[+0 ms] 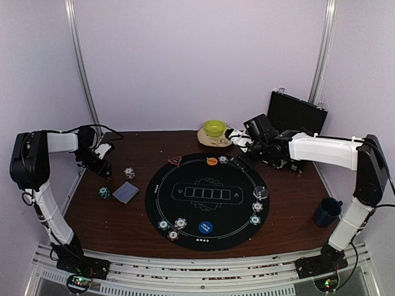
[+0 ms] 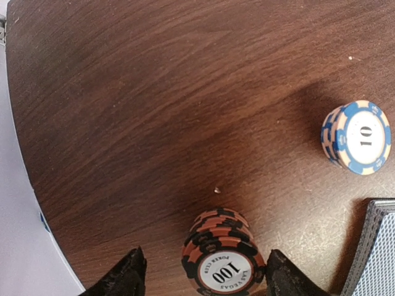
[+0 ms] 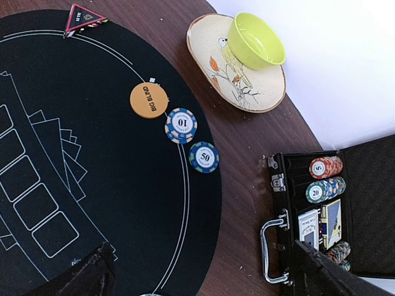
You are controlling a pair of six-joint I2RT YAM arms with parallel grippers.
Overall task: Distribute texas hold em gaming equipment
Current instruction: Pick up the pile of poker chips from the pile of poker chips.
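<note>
Since the left fingers (image 2: 126, 279) stand on both sides of the red-and-black chip stack (image 2: 222, 259) marked 100, the step in hand looks like picking up this stack, which sits near the left edge of the table (image 2: 154, 92). The fingers are open, not yet gripping: one is almost at the stack and the other has a clear gap to it. To do it well, I think the arm should first centre itself, so that both fingers meet the stack together. Otherwise one finger may push it sideways and the upper chips may slide off. The grip should sit low enough to take all the chips, and the lift should go straight up.

Toward the middle of the table lie a blue-and-cream chip stack (image 2: 358, 137) marked 10 and the deck of cards (image 2: 373, 246). Both are apart from the fingers, but the deck is near the finger on that side, so a sideways move could touch it.

The right fingers (image 3: 92, 274) are wide open and hold nothing, over the far-right part of the round black mat (image 3: 123, 185). At the mat's rim lie the orange disc (image 3: 149, 100), a 10 chip (image 3: 181, 125), a 50 chip (image 3: 203, 156) and the red triangle marker (image 3: 83, 17). The green bowl (image 3: 254, 40) on its plate (image 3: 247, 89) and the open case (image 3: 370, 203) with more chips stand by the far edge, out of the left arm's way.
</note>
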